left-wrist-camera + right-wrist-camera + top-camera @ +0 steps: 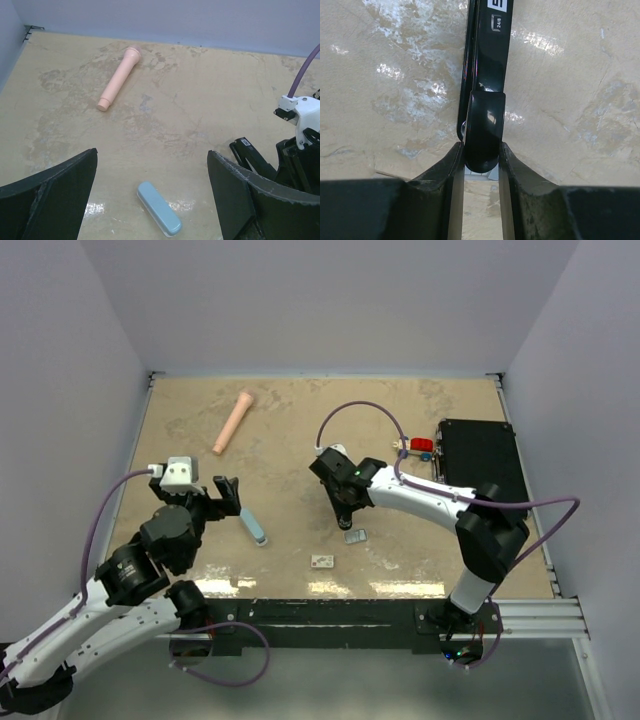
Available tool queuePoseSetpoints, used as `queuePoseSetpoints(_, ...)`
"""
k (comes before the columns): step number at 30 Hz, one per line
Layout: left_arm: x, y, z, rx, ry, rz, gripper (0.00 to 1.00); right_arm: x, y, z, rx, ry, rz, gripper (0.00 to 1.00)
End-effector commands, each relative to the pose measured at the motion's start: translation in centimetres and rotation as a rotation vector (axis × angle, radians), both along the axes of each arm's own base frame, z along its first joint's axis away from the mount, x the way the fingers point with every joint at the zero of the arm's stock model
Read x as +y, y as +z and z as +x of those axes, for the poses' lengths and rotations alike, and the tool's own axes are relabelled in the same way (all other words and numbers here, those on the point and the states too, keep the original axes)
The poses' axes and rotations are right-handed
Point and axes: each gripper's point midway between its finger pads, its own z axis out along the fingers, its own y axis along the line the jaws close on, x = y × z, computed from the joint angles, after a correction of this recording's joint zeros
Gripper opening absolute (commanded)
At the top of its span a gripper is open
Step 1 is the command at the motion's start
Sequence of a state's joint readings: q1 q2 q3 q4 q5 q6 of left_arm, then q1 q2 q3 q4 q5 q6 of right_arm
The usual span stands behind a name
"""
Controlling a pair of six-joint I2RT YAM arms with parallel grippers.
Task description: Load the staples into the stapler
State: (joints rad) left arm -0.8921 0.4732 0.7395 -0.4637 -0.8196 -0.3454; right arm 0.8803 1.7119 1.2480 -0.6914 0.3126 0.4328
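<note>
Beige mottled tabletop, pale grey walls. Open left fingers hang over blue stapler. At frame centre right fingers clamp black stapler; white staples box and grey tray lie just below it.

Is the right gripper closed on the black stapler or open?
Shut on it: in the wrist view the right gripper has its fingers pressed against both sides of the black stapler.
</note>
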Motion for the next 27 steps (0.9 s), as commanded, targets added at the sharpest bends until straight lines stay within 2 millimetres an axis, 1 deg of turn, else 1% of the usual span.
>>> queuePoseSetpoints(1,-0.3,0.4,0.3,-0.016,-0.014,0.011,0.95,0.4,-1.6,-0.3,0.034,0.007,0.031,0.15)
queuePoseSetpoints(2,-0.3,0.4,0.4,-0.016,-0.014,0.008,0.95,0.0,-2.2,-0.5,0.046,0.006,0.025,0.12)
queuePoseSetpoints(4,-0.4,0.3,0.4,-0.014,-0.016,0.015,0.95,0.2,-2.9,-0.8,0.062,0.017,0.033,0.09)
queuePoseSetpoints(5,-0.4,0.3,0.5,-0.014,-0.015,0.015,0.95,-0.1,-3.6,-1.1,0.078,0.020,0.025,0.07)
queuePoseSetpoints(10,-0.4,0.2,0.6,-0.012,-0.013,0.017,0.95,-0.1,-6.2,-2.0,0.120,0.037,0.023,0.02)
queuePoseSetpoints(11,-0.4,0.1,0.6,-0.011,-0.012,0.018,0.95,-0.4,-6.9,-2.3,0.136,0.037,0.015,0.01)
queuePoseSetpoints(13,-0.4,0.1,0.6,-0.012,-0.014,0.019,0.95,-0.3,-7.9,-2.6,0.154,0.046,0.017,0.00)
queuePoseSetpoints(15,-0.5,0.0,0.7,-0.010,-0.014,0.023,0.95,-0.4,-8.2,-2.9,0.164,0.044,0.011,0.00)
queuePoseSetpoints(16,-0.4,0.1,0.7,-0.011,-0.012,0.022,0.95,-0.6,-8.0,-2.7,0.156,0.041,0.005,0.00)
queuePoseSetpoints(18,-0.5,0.1,0.7,-0.010,-0.014,0.022,0.95,-0.1,-6.3,-1.8,0.116,0.045,0.019,0.01)
queuePoseSetpoints(19,-0.4,0.0,0.8,-0.010,-0.009,0.023,0.95,-0.2,-5.5,-1.6,0.102,0.042,0.012,0.09)
queuePoseSetpoints(20,-0.4,0.2,0.8,-0.012,-0.009,0.019,0.95,0.6,-3.4,-0.3,0.046,0.041,0.037,0.13)
queuePoseSetpoints(21,-0.4,0.2,0.8,-0.013,-0.009,0.018,0.95,0.8,-2.2,0.3,0.017,0.045,0.039,0.18)
queuePoseSetpoints(22,-0.3,0.2,0.8,-0.015,-0.004,0.016,0.95,0.8,-1.3,0.7,-0.001,0.046,0.039,0.32)
queuePoseSetpoints(23,-0.2,0.1,0.8,-0.014,-0.001,0.019,0.95,1.4,1.0,1.9,-0.062,0.038,0.062,0.37)
queuePoseSetpoints(24,-0.1,0.2,0.8,-0.015,0.003,0.018,0.95,1.7,2.1,2.5,-0.091,0.042,0.071,0.40)
queuePoseSetpoints(25,0.0,0.2,0.8,-0.017,0.006,0.014,0.95,1.8,3.1,3.0,-0.116,0.039,0.080,0.47)
queuePoseSetpoints(26,0.2,0.3,0.7,-0.020,0.016,0.012,0.95,2.1,4.7,3.9,-0.155,0.028,0.102,0.52)
queuePoseSetpoints(27,0.3,0.3,0.7,-0.022,0.022,0.011,0.95,2.0,6.1,4.4,-0.193,0.022,0.114,0.56)
